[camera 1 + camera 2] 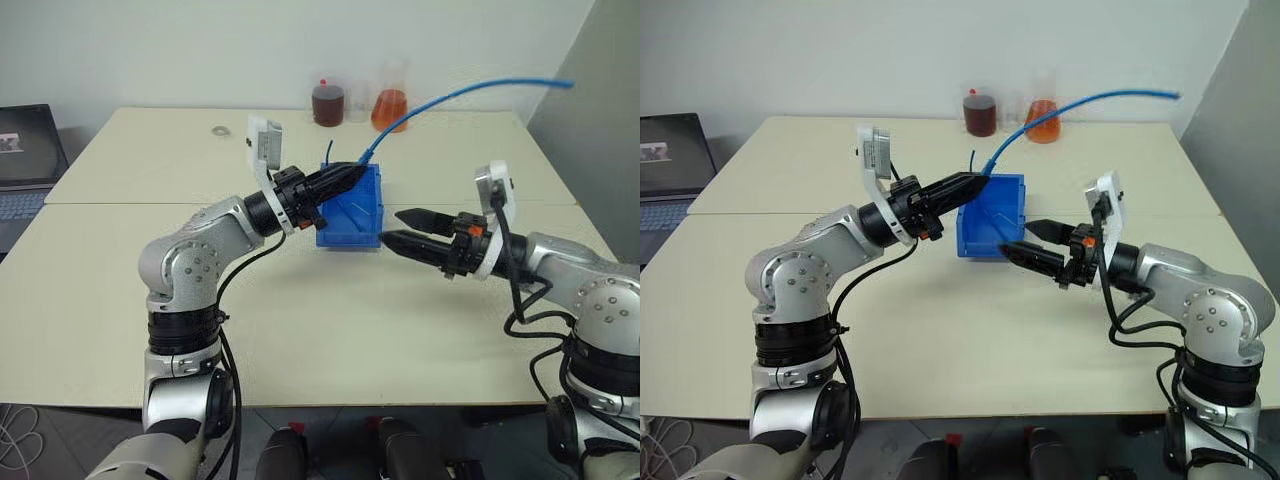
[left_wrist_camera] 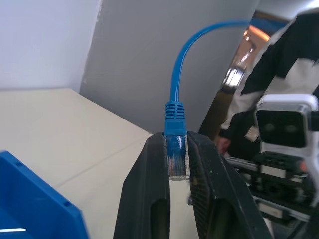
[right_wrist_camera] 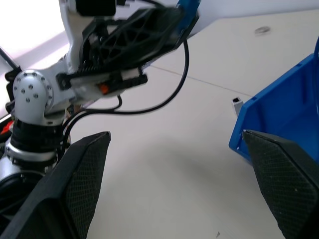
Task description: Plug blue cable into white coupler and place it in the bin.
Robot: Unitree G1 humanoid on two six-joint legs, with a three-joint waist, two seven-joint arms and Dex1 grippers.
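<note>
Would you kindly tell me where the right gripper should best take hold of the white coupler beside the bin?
Probably across its flat sides, from above: the white coupler is a tiny block on the table close by a corner of the bin, so a level approach may hit that wall.

Head stereo eyes look down over the beige bench (image 1: 330, 330); both share the open-topped bright-blue plastic bin (image 1: 352, 225). Wrist cameras peer closely along their fingers.
</note>
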